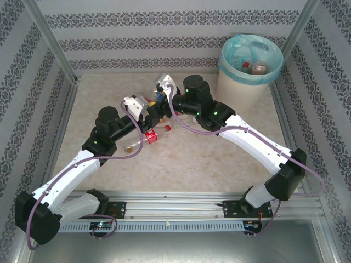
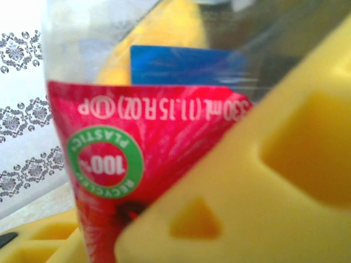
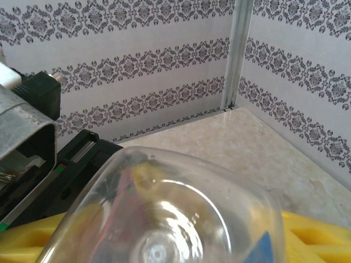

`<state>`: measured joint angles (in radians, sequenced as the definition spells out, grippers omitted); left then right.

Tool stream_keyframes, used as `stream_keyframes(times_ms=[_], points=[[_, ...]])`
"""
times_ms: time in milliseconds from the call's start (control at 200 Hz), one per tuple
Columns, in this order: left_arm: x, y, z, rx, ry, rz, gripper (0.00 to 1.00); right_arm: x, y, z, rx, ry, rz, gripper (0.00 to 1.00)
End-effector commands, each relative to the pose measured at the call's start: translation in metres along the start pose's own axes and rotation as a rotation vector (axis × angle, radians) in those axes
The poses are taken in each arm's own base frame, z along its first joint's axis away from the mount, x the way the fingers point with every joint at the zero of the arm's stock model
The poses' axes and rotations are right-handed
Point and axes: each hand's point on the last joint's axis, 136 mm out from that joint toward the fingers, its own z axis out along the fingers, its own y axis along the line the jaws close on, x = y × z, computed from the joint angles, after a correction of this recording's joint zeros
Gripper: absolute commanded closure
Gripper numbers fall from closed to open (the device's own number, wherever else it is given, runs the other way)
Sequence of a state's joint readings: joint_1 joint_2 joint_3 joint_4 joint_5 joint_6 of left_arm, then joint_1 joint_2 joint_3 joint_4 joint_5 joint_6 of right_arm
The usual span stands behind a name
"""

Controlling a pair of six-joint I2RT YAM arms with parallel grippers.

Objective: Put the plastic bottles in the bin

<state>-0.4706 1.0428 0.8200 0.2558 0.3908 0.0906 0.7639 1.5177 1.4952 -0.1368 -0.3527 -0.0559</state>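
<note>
A plastic bottle [image 1: 158, 98] with a red and blue label [image 2: 137, 142] hangs above the middle of the table, where both grippers meet. My left gripper [image 1: 148, 113] is shut on it, its yellow fingers [image 2: 236, 181] pressed against the red label. My right gripper [image 1: 163, 94] is closing on it. The bottle's clear base [image 3: 164, 219] sits between that gripper's yellow fingers [image 3: 318, 235]. A red-labelled bottle [image 1: 151, 136] and a clear bottle [image 1: 131, 146] lie on the table below the grippers. The bin [image 1: 241, 90] stands at the far right with bottles [image 1: 259, 68] inside.
A small red cap [image 1: 168, 127] is on the red-labelled bottle. Patterned walls with metal corner posts [image 3: 236, 55] close in the table on three sides. The beige tabletop [image 3: 263, 148] runs to the far corner.
</note>
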Motion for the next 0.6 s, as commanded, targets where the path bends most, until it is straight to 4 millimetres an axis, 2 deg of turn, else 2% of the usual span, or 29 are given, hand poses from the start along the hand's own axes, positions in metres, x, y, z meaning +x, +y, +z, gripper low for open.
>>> stream_keyframes(times_ms=[0, 240, 385, 455, 600], points=[[-0.025, -0.005, -0.007, 0.004, -0.098, 0.035, 0.40, -0.019, -0.003, -0.004, 0.035, -0.047, -0.004, 0.35], [-0.028, 0.003, -0.011, -0.050, -0.113, 0.034, 0.29, -0.030, -0.021, -0.020, 0.134, -0.070, 0.012, 0.41], [-0.032, 0.004, -0.013, -0.060, -0.127, 0.027, 0.23, -0.036, -0.041, -0.036, 0.219, -0.086, 0.035, 0.44], [-0.034, 0.006, -0.014, -0.069, -0.139, 0.016, 0.17, -0.041, -0.053, -0.049, 0.276, -0.095, 0.033, 0.44], [-0.038, 0.008, -0.011, -0.068, -0.151, -0.027, 0.16, -0.058, -0.094, -0.090, 0.461, -0.095, 0.015, 0.44]])
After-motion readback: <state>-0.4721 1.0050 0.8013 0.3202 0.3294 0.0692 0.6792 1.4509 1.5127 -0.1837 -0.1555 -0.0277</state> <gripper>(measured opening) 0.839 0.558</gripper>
